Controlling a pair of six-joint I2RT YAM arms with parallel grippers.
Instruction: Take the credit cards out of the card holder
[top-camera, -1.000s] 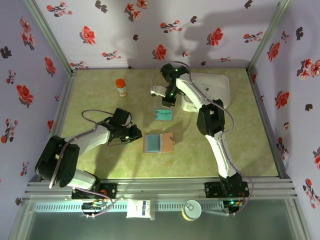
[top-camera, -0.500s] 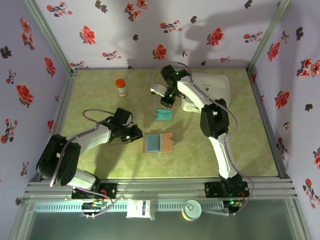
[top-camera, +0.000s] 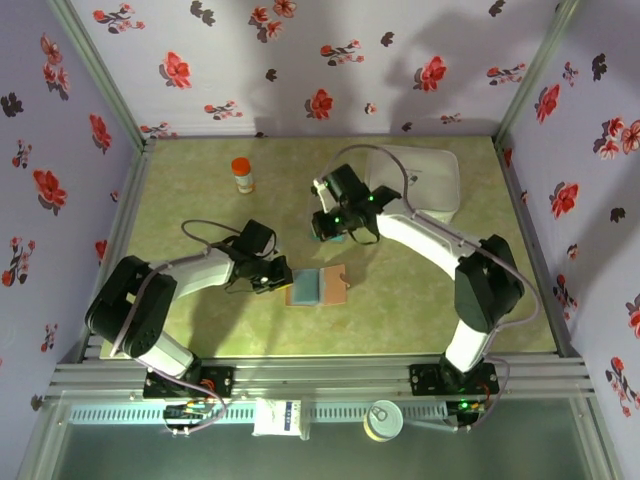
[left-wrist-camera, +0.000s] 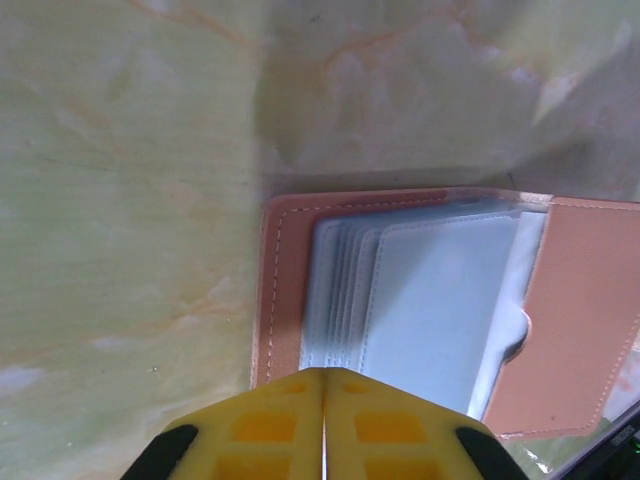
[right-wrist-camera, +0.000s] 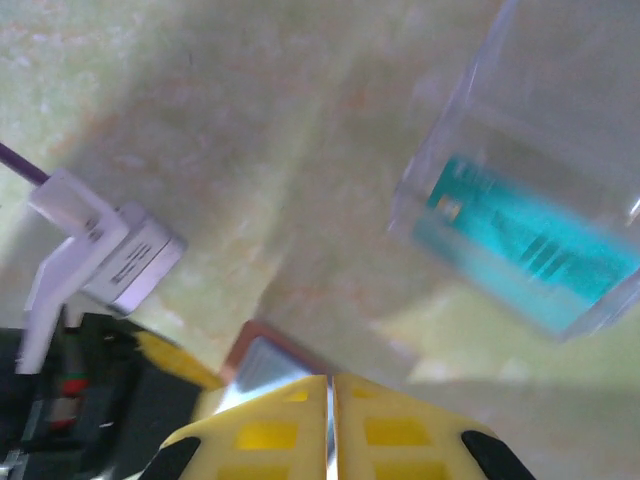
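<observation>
My left tool (top-camera: 278, 277), closed on nothing, sits at the 9 o'clock edge of the open card holder (top-camera: 336, 285). My right tool (right-wrist-camera: 330, 382), closed, stands at the holder's 12 o'clock beside a teal credit card (right-wrist-camera: 530, 250). Open bench (top-camera: 420, 290) spreads toward 3 o'clock.

the left arm (top-camera: 190, 272) and the right arm (top-camera: 430, 240) look alike: white shell links between chunky black joints. each stands on a black base (top-camera: 455, 380) with small coloured wires. a thin grey cable (top-camera: 370, 150) loops off each. the left gripper (left-wrist-camera: 325, 375) and the right gripper (right-wrist-camera: 330, 380) have bright yellow fingers with shallow rectangular pockets and black shoulders. a white plug (right-wrist-camera: 105, 250) carries a purple lead.
</observation>
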